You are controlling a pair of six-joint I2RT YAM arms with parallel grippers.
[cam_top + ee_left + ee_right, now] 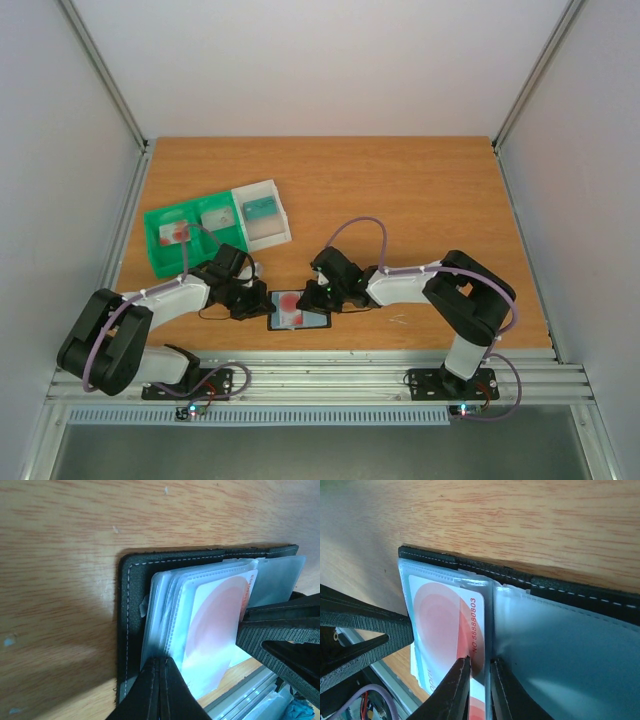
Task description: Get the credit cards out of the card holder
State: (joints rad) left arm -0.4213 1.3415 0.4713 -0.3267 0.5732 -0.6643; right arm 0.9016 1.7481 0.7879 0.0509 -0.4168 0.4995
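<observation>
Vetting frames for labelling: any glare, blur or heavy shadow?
Top external: even light, sharp, no glare. Left wrist: left gripper dark and soft; shadow beside card holder. Right wrist: sheen on pale pocket; credit card number legible.

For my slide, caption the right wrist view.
Right gripper, tips narrowly parted, at the edge of a red-blotched card in the open black card holder on a wooden table.
</observation>
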